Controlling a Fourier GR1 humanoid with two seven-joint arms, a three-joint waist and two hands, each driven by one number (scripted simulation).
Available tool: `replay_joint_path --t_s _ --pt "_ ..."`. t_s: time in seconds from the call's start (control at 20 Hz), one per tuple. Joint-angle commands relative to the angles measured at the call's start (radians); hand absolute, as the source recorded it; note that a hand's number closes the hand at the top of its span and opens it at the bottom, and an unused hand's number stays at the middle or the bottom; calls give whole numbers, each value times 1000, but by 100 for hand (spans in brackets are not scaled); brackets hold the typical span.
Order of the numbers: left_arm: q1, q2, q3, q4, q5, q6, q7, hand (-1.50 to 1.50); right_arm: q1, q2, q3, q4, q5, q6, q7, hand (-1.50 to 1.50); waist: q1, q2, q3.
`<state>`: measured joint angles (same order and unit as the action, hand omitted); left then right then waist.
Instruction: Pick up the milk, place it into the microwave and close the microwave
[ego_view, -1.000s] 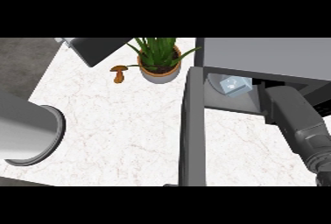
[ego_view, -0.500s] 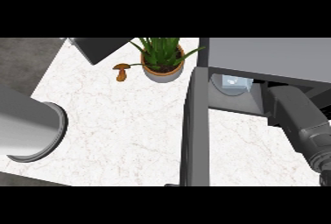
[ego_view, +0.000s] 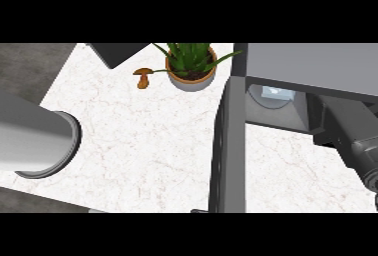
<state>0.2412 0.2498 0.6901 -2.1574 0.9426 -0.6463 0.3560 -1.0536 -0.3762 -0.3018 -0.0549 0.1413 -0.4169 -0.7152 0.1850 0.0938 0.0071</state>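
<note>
The milk carton (ego_view: 275, 95), small and white with a pale blue top, stands inside the open microwave (ego_view: 310, 65) at the upper right. My right forearm (ego_view: 353, 145) reaches in from the lower right, and its dark hand (ego_view: 325, 119) sits at the cavity's mouth just right of the carton. The microwave's top partly hides that hand. The microwave door (ego_view: 227, 150) hangs open as a dark grey slab running down the middle. My left forearm (ego_view: 33, 140) fills the left edge; its hand is out of the picture.
A potted green plant (ego_view: 190, 67) stands at the back of the white marble counter (ego_view: 140, 150). A small brown mushroom (ego_view: 143, 79) lies just left of it. A dark object (ego_view: 118, 52) sits at the back left corner.
My left forearm has risen further into view at the left. My right arm has shifted slightly to the right. The milk has stayed inside the microwave.
</note>
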Motion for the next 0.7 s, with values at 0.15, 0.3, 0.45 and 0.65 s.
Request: replay_joint_path --t_s 0.15,0.3,0.45,0.65 --pt "-29 9 2 3 -18 -2 -10 -150 3 -104 86 31 91 -154 58 150 15 18 -8" --pt "-19 2 -10 21 -33 -16 -3 -150 -46 -3 -13 -33 -19 90 -19 -150 16 3 5" --pt "-38 6 -32 13 -53 -18 4 -150 -74 27 24 -6 12 157 36 -150 26 1 2" --pt "-60 10 -36 40 -71 -22 -1 -150 -115 52 88 14 74 87 110 -150 35 -8 -5"
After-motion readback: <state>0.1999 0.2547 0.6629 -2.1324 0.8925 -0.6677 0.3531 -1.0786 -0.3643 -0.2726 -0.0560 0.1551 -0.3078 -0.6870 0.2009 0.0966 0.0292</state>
